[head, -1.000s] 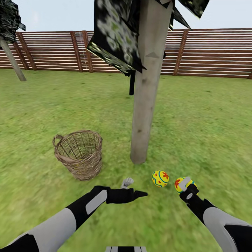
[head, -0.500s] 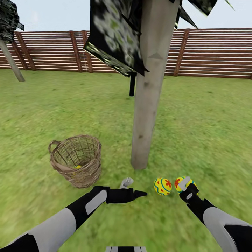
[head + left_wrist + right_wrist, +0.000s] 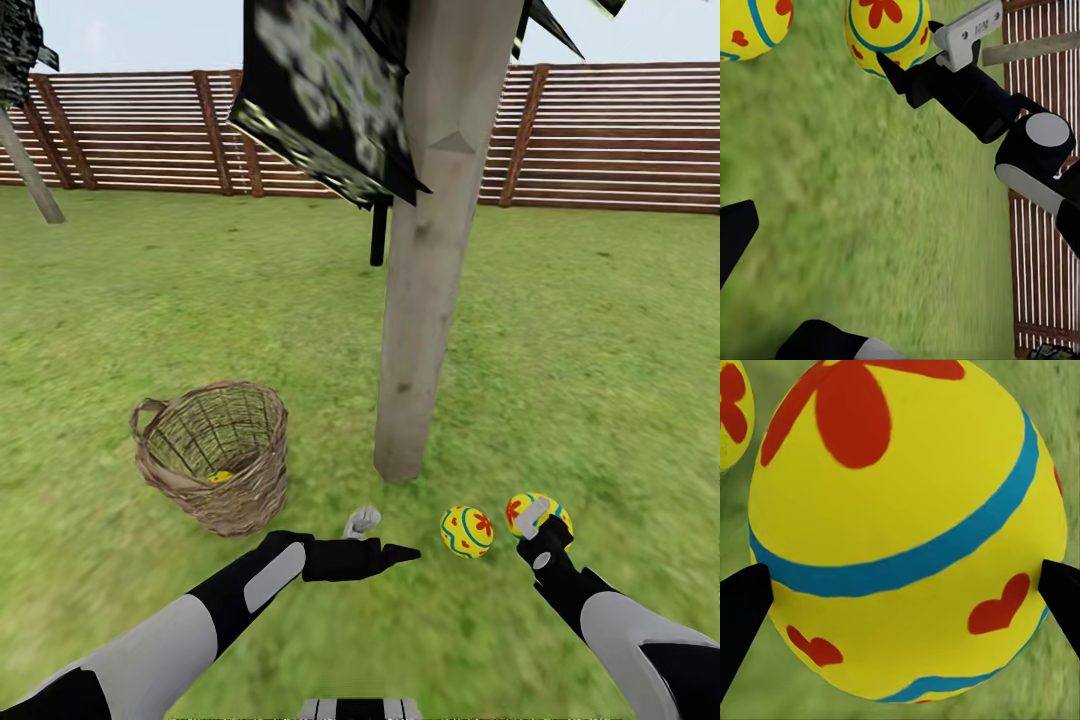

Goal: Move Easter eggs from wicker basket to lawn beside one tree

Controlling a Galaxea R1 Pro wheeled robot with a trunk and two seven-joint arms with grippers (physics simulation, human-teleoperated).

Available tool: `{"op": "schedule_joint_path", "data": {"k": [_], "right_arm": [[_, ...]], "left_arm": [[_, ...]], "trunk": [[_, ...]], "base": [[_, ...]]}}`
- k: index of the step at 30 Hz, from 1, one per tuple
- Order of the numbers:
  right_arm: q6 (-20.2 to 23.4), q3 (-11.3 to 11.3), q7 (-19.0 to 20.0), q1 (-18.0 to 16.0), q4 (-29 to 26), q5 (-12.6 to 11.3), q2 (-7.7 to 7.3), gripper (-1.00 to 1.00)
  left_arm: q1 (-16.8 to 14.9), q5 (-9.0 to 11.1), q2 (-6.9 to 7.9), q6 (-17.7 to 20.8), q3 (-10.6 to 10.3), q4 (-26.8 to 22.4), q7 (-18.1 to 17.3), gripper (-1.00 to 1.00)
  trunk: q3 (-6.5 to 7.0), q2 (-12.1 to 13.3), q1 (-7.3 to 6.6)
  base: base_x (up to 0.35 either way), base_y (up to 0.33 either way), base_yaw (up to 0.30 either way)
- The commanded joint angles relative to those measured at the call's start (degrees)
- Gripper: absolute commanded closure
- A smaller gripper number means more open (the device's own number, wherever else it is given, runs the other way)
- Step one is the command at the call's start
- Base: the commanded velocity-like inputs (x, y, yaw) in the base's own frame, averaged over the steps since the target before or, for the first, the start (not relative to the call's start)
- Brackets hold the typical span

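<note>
The wicker basket (image 3: 210, 455) stands on the lawn (image 3: 600, 330) left of the tree (image 3: 425, 300), with one Easter egg (image 3: 220, 477) showing inside it. A second egg (image 3: 466, 530) lies on the grass just right of the trunk's foot. My right gripper (image 3: 537, 520) is shut on a third egg (image 3: 533, 507) beside it, low over the grass. In the right wrist view, that egg (image 3: 907, 532) sits between both black fingertips (image 3: 742, 607). My left gripper (image 3: 385, 537) hangs open and empty between basket and eggs. The left wrist view takes in both eggs (image 3: 889, 34) and the right gripper (image 3: 945, 52).
A brown slatted fence (image 3: 620, 140) rings the garden at the back. Another leaning trunk (image 3: 30, 170) stands far left, and a thin dark trunk (image 3: 378, 235) stands behind the near tree. Dark blocky foliage (image 3: 330, 90) hangs overhead. Open grass lies to the right.
The camera has shifted, so basket and trunk sit a little differently, and the egg inside the basket now shows. My right gripper still holds its egg; the left arm has not moved.
</note>
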Motion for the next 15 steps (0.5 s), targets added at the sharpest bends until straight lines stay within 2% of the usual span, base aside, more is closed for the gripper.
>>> {"op": "schedule_joint_path", "data": {"k": [1,10,15], "right_arm": [[0.3,0.1,-0.2,0.0,0.0,0.4,0.0,1.0],[0.0,0.1,-0.2,0.0,0.0,0.4,0.02,1.0],[-1.7,0.1,-0.2,0.0,0.0,0.4,0.0,1.0]], "left_arm": [[-0.1,0.5,0.01,0.3,-0.1,0.0,0.0,-1.0],[-0.1,0.4,-0.04,0.3,-0.2,0.0,0.0,-1.0],[-0.1,0.4,-0.06,0.3,-0.2,0.1,0.0,-1.0]], "trunk": [[-0.27,0.0,0.01],[-2.26,-0.2,0.24],[-2.26,-0.2,0.24]], "base": [[0.0,0.0,0.0],[0.0,0.0,0.0],[0.0,0.0,0.0]]}}
